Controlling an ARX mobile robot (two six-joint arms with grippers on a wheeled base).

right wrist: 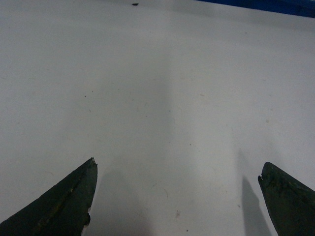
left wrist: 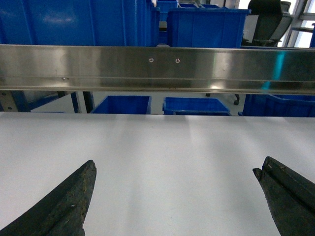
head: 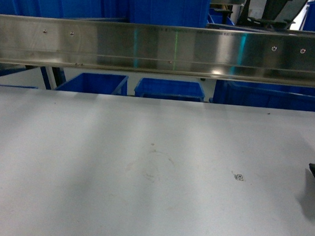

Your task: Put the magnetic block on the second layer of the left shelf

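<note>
Hovering low over the white tabletop (head: 144, 170), left gripper (left wrist: 174, 196) and right gripper (right wrist: 177, 196) spread fingers wide, holding nothing.

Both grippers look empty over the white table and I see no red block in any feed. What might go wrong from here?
1. No red block shows in any view, so a blind reach risks closing on nothing.
2. The steel beam crosses low over the white table; raising the open left gripper forward could strike it.
3. The open right gripper hangs close above the tabletop and could scrape it.
</note>
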